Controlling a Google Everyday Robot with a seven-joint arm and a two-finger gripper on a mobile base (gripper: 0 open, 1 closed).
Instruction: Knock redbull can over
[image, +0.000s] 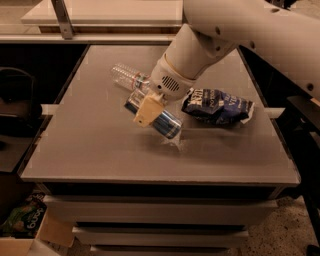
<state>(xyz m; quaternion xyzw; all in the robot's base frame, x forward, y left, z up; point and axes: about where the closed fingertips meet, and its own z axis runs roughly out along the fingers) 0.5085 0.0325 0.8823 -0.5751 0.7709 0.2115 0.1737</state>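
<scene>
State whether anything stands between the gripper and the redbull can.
Nothing visible does. The gripper is right at the can, gripping it around its middle, over the middle of the table. The bottle lies just behind them and the chip bag off to one side, neither in between.

The gripper (148, 111) is just left of the frame's centre, at the end of the white arm (260, 30) that reaches in from the upper right. It grips the can (166, 123), which slants down to the right over the table (90, 145). A clear bottle (126, 76) lies just up-left of it, and a chip bag (218, 106) lies to the right.
</scene>
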